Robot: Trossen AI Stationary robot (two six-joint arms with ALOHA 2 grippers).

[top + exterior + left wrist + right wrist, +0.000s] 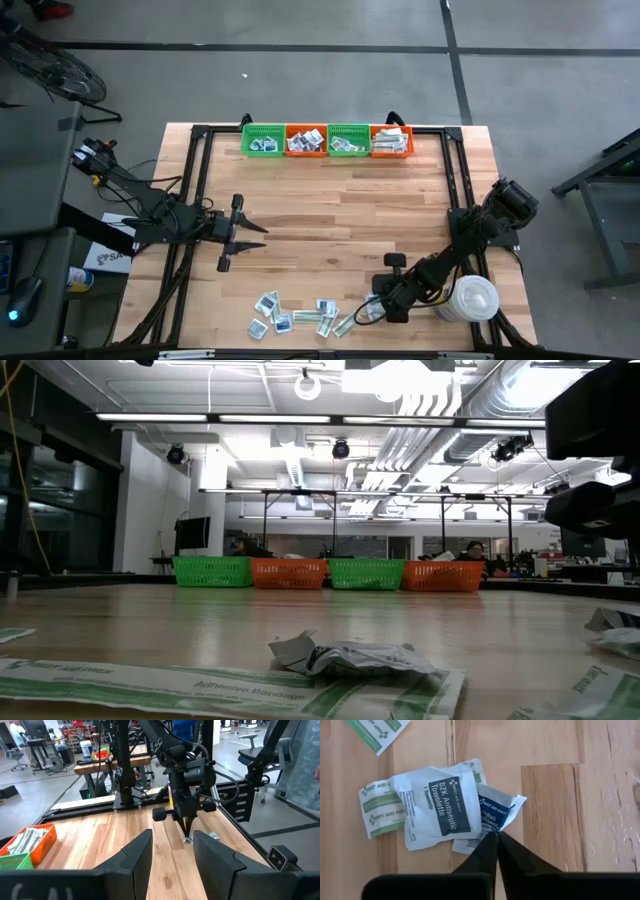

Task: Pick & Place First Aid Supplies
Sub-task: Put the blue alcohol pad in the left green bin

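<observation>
The first aid supplies (pixel 300 318) lie scattered on the wood table near its front edge: white square packets and pale-green strips. In the right wrist view a white towelette packet (pixel 440 807) overlaps a green-striped strip (pixel 377 810) and a blue-marked packet (pixel 495 812). My right gripper (pixel 372 312) (pixel 496 835) stands over this cluster, shut at the blue-marked packet's edge. My left gripper (pixel 258 237) (pixel 172 860) hovers open above the table's left middle, holding nothing. My right gripper pinches the blue-marked packet by its near edge (pixel 492 826), only between the fingertips. The fingers come steeply from above, pointing down. The packet lies on the table, partly under the white towelette packet, with one corner (pixel 516 802) curled up.
Four small baskets, green and orange by turns (pixel 327 140) (pixel 310 572), stand in a row at the far edge with packets inside. A big white round container (pixel 470 298) sits beside my right arm at the front right. Bare wood spans the table's middle.
</observation>
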